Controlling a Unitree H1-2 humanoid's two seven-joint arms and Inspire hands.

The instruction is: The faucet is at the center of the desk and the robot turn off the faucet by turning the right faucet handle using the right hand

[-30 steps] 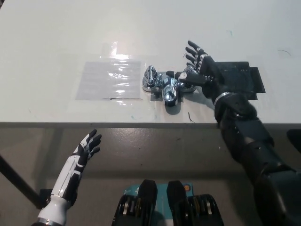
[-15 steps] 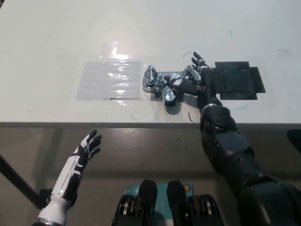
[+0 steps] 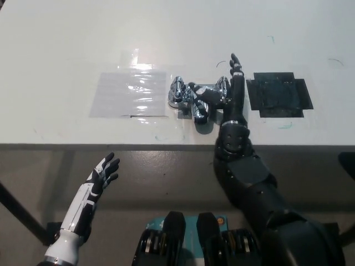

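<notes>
Right hand (image 3: 228,91) fingers (image 3: 236,65) extended flat, edge-on, nothing grasped; thumb side lies against the right faucet handle (image 3: 222,87). Faucet (image 3: 198,98) sits mid-table (image 3: 66,44), near the front edge, left handle (image 3: 177,92) untouched. Clear sheet (image 3: 129,93) to its left, black patch (image 3: 279,94) to its right. Left hand (image 3: 102,172) idle below the table edge, fingers spread.

Faucet (image 3: 195,100) on desk (image 3: 66,44), near front edge, centre. Plastic sheet (image 3: 130,93) just left of it, flat patch (image 3: 277,94) to right. Right hand (image 3: 224,91) over faucet's right handle (image 3: 222,87). Left hand (image 3: 102,172) below desk edge, lower left.
</notes>
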